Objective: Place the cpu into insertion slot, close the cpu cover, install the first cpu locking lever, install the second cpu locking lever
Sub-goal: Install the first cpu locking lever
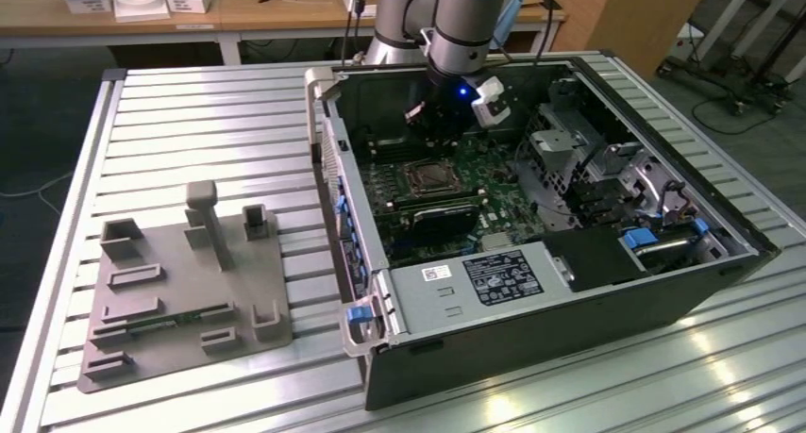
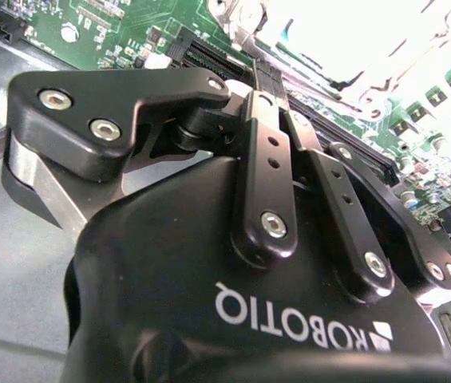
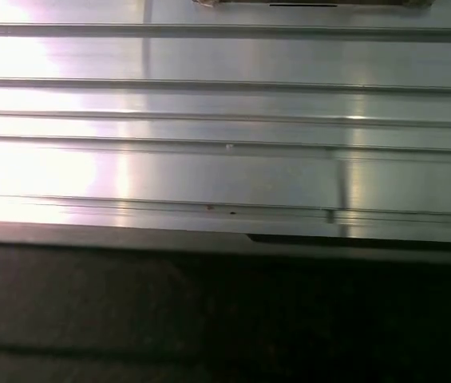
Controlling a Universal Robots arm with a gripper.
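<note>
The cpu cover (image 1: 428,180) lies near the jaws, seemingly not touching.

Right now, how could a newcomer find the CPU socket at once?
Look into the open computer case on the slatted metal table, at its green motherboard. The CPU socket lies near the board's middle, close to the gripper. It is the only square with a silvery frame and dark centre; its neighbours are long, narrow slots.

Table (image 1: 189,112) ribbed bare alu, shiny w/ glare; fixture (image 1: 164,254) matt grey plastic; PC case (image 1: 567,329) matt dark metal.
</note>
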